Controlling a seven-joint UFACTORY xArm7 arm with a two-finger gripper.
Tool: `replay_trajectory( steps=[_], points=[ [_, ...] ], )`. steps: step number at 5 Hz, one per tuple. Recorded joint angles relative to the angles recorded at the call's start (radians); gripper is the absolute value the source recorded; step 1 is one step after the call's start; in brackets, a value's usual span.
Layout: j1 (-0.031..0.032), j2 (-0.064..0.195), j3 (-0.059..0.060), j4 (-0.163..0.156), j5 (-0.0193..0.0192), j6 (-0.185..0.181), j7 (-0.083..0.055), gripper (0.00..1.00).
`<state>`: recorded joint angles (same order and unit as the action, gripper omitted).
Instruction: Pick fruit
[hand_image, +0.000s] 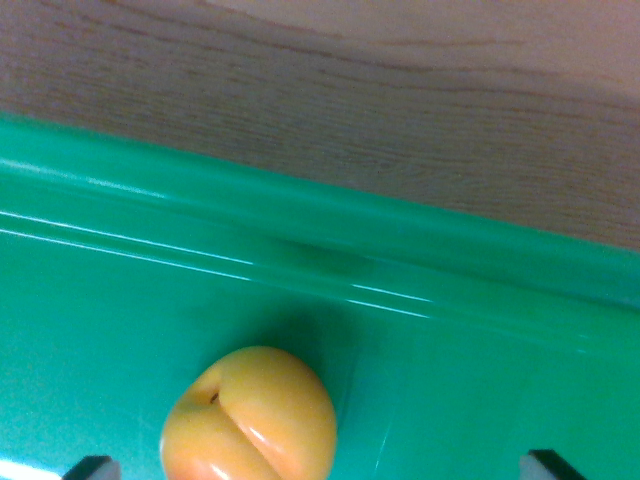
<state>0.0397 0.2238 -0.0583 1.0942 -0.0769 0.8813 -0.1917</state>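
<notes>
Yellow-orange peach (250, 418) sitting right up close at the bottom edge, crease and stem dimple facing up, resting on the floor of a green plastic tray (120, 330). Hand (320, 468) spread apart, two dark fingertips (95, 468) poking in either side, not touching the fruit. Wood-grain tabletop (380, 100) beyond the tray's rim

Yellow-orange fruit (250, 415) (pinkish blush low down), glossy green tray (120, 300), light wood-grain table (400, 100)
</notes>
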Motion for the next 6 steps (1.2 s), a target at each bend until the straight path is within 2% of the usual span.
replay_trajectory(
  steps=[1,2,3,4,5,6],
  points=[
    [0.0000,0.000,0.000,0.000,0.0000,0.000,0.000,0.00],
    [0.0039,0.016,0.000,-0.026,-0.0011,-0.042,-0.007,0.00],
    [0.0039,0.016,0.000,-0.026,-0.0011,-0.042,-0.007,0.00],
    [0.0075,0.030,0.001,-0.049,-0.0022,-0.081,-0.014,0.00],
    [0.0075,0.030,0.001,-0.049,-0.0022,-0.081,-0.014,0.00],
    [0.0107,0.043,0.001,-0.070,-0.0031,-0.115,-0.019,0.00]
  ],
)
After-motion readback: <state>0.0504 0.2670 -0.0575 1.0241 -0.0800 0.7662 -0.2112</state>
